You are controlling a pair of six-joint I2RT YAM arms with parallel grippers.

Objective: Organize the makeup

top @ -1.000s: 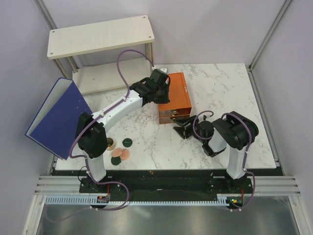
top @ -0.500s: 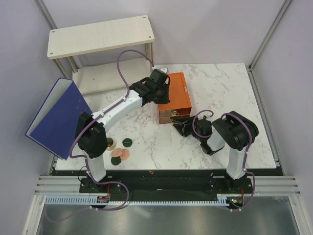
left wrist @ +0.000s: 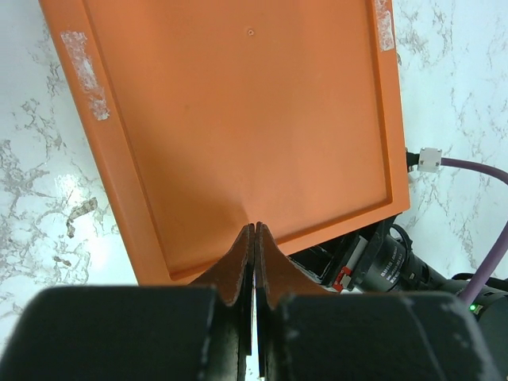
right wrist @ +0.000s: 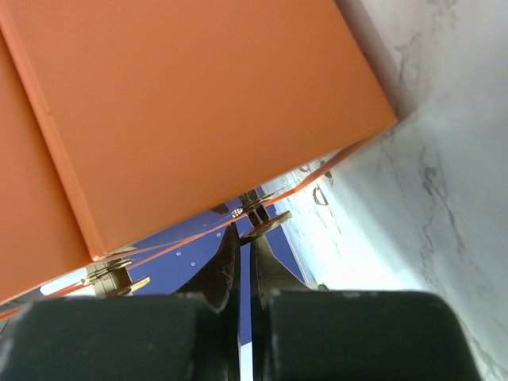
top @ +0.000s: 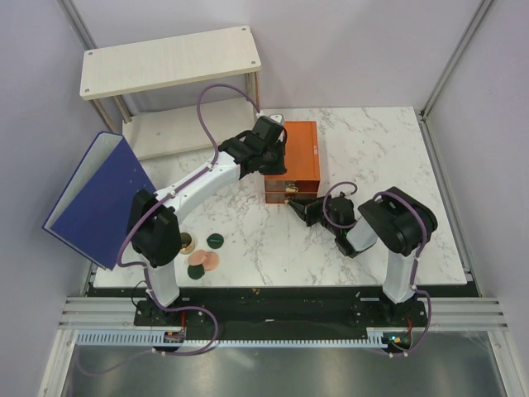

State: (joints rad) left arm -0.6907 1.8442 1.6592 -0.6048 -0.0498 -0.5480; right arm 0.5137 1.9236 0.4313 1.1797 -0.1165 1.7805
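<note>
The makeup lies at the table's near left: two dark green compacts [top: 216,241] [top: 196,270], two peach discs [top: 205,260] and a gold-rimmed jar [top: 187,245]. No tubes show. Both grippers are far from it, at the orange drawer box [top: 293,157]. My left gripper [top: 275,165] [left wrist: 254,227] is shut, empty, its tips pressed on the box's top [left wrist: 238,103] near the front edge. At the box's front, my right gripper [top: 292,201] [right wrist: 249,230] is shut, tips pinched at the edge of a gold drawer knob [right wrist: 268,225].
A big blue binder [top: 95,198] stands open at the left edge. At the back left is a white two-level shelf [top: 169,62]. A second gold knob [right wrist: 119,274] sits further along the drawer front. Bare marble table [top: 380,149] spreads right of the box.
My right gripper moved left to the box's front and closed from open to shut at the knob. The box shifted slightly left. The left arm stayed put.
</note>
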